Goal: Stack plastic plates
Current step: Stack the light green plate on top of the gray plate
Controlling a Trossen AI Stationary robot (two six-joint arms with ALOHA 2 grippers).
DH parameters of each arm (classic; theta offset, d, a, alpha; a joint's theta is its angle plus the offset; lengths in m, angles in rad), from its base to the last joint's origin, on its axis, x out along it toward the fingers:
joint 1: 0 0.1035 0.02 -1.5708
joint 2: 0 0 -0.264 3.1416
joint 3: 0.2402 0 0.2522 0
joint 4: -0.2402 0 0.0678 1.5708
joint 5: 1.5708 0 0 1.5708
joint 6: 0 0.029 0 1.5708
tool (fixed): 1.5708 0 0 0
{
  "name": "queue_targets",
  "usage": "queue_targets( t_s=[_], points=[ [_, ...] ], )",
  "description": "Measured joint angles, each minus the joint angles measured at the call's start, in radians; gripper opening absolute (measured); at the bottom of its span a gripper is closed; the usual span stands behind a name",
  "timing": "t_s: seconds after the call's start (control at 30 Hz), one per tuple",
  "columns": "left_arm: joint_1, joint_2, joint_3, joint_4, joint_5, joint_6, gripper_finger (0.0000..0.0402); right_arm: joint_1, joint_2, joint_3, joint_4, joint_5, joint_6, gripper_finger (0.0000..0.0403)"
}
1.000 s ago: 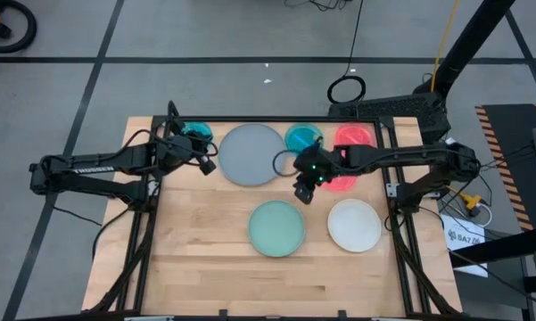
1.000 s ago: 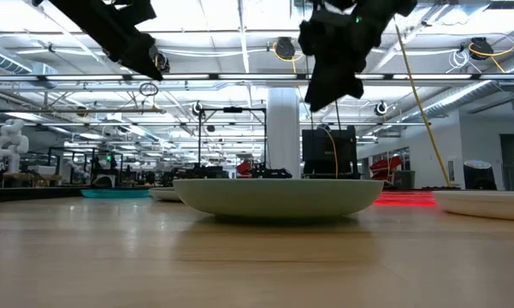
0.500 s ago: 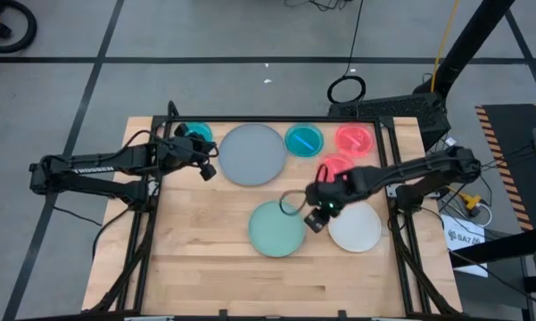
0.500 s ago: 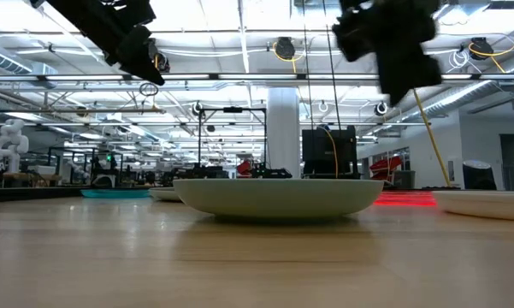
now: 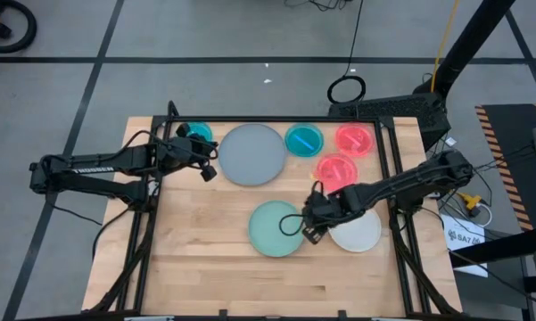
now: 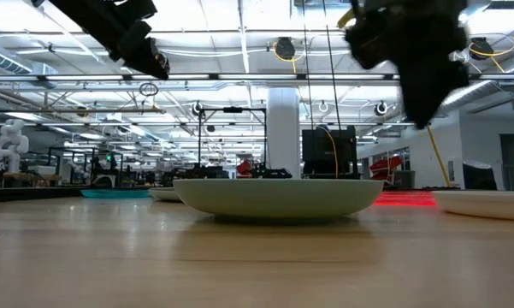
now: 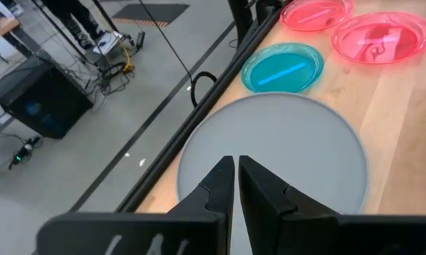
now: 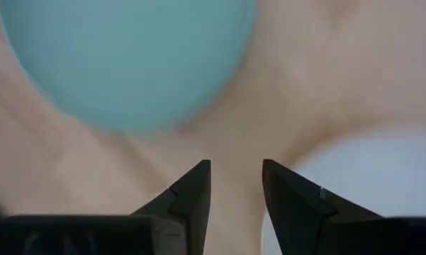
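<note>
Hovering low over the bare wood between the mint green plate (image 5: 277, 228) and the white plate (image 5: 356, 227), the right gripper (image 5: 311, 234) has its 2 fingers apart with nothing between them. Taking the large grey plate (image 5: 251, 154) as the landmark: the left gripper (image 5: 209, 166) hangs at its edge on the robot's left, fingers together and empty, with 1 teal-blue plate (image 5: 196, 133) just beyond it; another teal-blue plate (image 5: 304, 139) sits just beside the grey one on the opposite side, then 2 pink-red plates (image 5: 355, 138) (image 5: 337, 170); the mint green plate lies nearer the front edge.
</note>
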Motion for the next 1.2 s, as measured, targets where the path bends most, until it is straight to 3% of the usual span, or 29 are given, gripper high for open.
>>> queue_targets(
  t_s=[0.27, 0.43, 0.73, 0.8, 1.2],
  points=[
    [0.000, 0.000, 0.000, 0.058, 0.000, 0.080, 0.0030, -0.044, 0.103, 0.000, 0.225, 0.182, -0.462, 0.0137],
    [0.000, 0.000, 0.000, 0.063, 0.000, 0.100, 0.0030, -0.085, 0.167, 0.000, 0.333, 0.264, -0.663, 0.0151],
    [0.000, 0.000, 0.000, 0.062, -0.001, 0.101, 0.0030, -0.193, 0.238, 0.000, 0.472, 0.251, -0.798, 0.0153],
    [0.000, 0.000, 0.000, 0.062, -0.001, 0.099, 0.0030, -0.209, 0.239, 0.000, 0.486, 0.204, -0.813, 0.0153],
    [-0.002, 0.000, 0.000, 0.061, -0.002, 0.084, 0.0030, -0.223, 0.337, -0.001, 0.531, 0.122, -0.830, 0.0153]
  ],
)
